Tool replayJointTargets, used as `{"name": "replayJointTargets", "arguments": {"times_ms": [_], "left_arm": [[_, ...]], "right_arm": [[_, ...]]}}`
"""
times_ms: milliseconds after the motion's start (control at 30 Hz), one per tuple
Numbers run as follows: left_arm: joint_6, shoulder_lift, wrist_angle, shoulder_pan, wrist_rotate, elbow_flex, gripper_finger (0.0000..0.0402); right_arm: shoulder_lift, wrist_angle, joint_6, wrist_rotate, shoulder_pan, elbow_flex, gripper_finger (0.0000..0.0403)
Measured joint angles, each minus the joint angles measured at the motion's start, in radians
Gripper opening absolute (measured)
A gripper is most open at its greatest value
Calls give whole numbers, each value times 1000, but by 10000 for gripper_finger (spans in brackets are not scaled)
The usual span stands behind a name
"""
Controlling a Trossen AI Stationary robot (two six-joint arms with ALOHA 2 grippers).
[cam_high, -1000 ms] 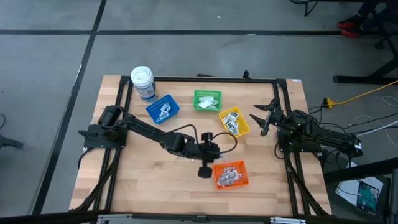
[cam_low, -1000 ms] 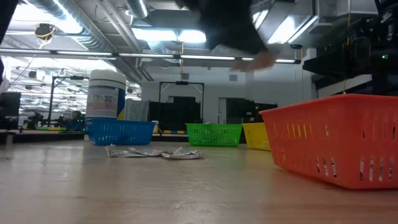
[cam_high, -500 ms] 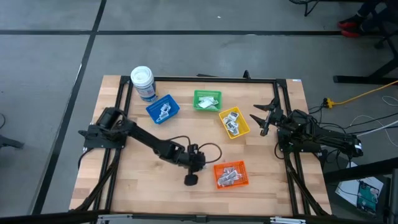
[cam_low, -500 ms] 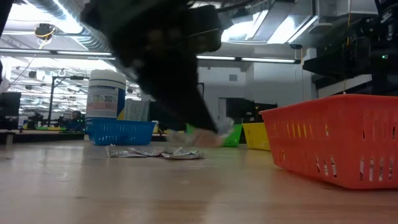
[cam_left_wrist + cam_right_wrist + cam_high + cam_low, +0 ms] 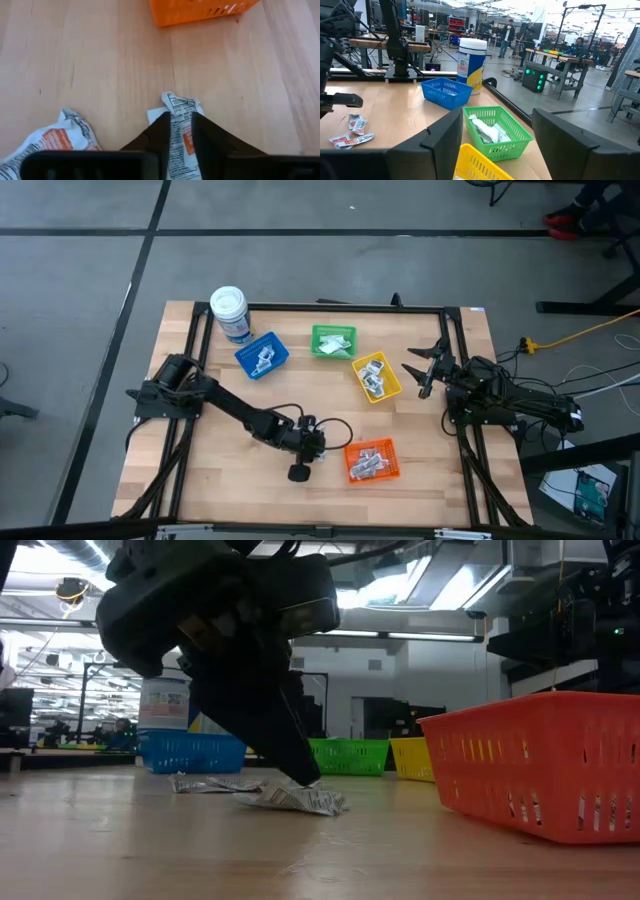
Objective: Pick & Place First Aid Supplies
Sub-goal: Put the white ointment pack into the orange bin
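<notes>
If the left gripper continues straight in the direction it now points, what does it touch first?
Probably the packet lying between the left gripper fingers; the fingertips already stand on either side of it, with the wooden table directly beneath.

Beside the orange bin (image 5: 200, 11), on its open-table side, a crumpled white first aid packet (image 5: 179, 131) lies flat on the wood, printed with fine black text and an orange-red mark. A second crinkled white packet (image 5: 52, 142) with an orange-red patch lies near it, a little farther from the orange bin. From table level these loose packets (image 5: 290, 798) look silvery and wrinkled. More packets sit heaped inside the orange bin (image 5: 371, 461) itself.
</notes>
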Motion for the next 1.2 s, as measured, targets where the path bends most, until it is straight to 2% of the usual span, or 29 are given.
{"name": "replayJointTargets", "arguments": {"times_ms": [267,433,833,1033,1200], "left_arm": [[62,-29,-8,-16,-14,0,150],[126,-51,-3,-38,-23,0,171],[223,13,54,-14,-29,0,159],[227,64,74,2,48,11,144],[233,86,89,2,65,32,116]], "right_arm": [[0,0,0,0,0,0,236],[0,0,0,1,0,0,236],[0,0,0,0,0,0,236],[0,0,0,0,0,0,236],[0,0,0,0,0,0,236]]}}
